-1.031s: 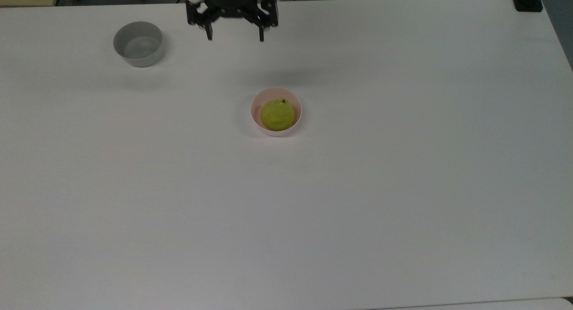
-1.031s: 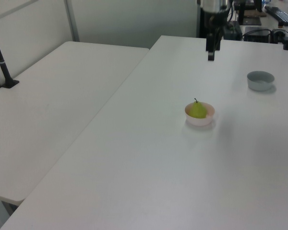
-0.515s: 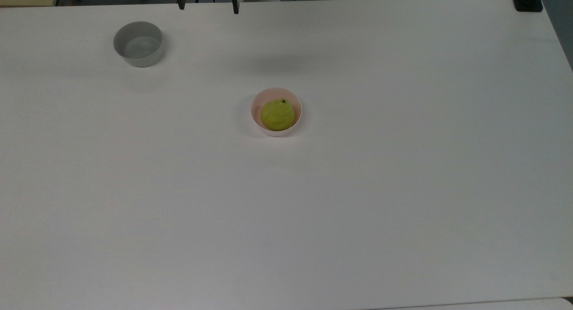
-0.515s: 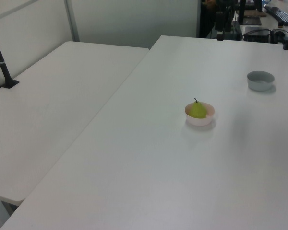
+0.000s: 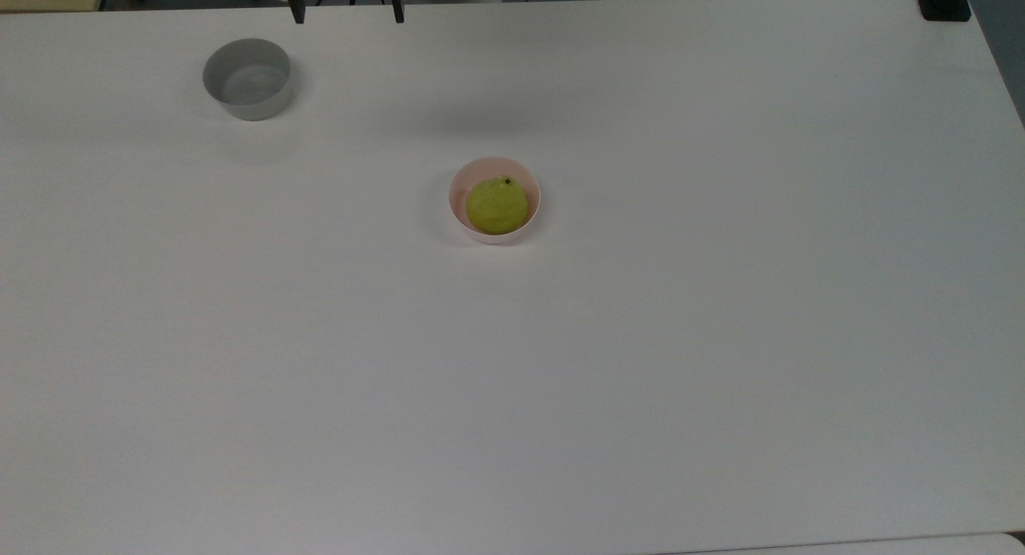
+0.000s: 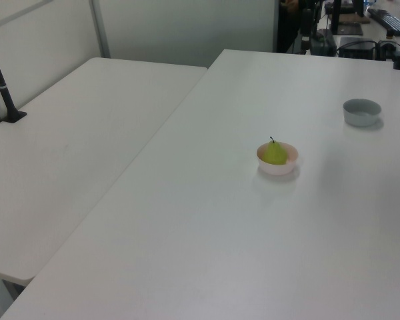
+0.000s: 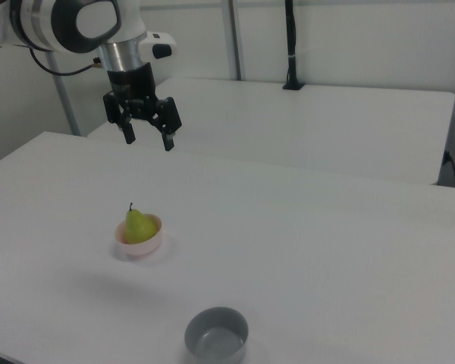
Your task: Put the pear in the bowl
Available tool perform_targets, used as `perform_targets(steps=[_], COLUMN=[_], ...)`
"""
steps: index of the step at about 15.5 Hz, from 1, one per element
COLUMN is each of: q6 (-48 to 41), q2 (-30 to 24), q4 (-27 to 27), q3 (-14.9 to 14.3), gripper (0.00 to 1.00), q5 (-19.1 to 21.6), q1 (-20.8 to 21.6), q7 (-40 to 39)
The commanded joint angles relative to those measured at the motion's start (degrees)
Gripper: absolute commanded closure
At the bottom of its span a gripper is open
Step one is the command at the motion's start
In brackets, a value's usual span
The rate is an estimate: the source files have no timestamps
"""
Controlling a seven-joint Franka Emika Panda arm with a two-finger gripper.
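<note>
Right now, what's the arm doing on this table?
Nothing is in hand. The pear sits upright in the pink bowl mid-table, so the placement looks done. The gripper hangs open and empty, high above the table and away from the bowl. A grey bowl stands apart, with nothing visible in it.

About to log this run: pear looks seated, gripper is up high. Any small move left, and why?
Probably none beyond holding clear. The pear sits upright inside the pink bowl, and the gripper hangs open and empty above the table, apart from both.
</note>
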Motion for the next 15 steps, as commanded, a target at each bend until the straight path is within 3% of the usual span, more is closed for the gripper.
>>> perform_targets(steps=[1,15], q6=[3.4,3.3], q2=[0.0,-0.2], q4=[-0.3,-0.4], q3=[0.0,0.1], gripper=[0.0,0.0], q5=[1.3,1.3], q1=[-1.2,-1.0], q7=[-6.7,-6.3])
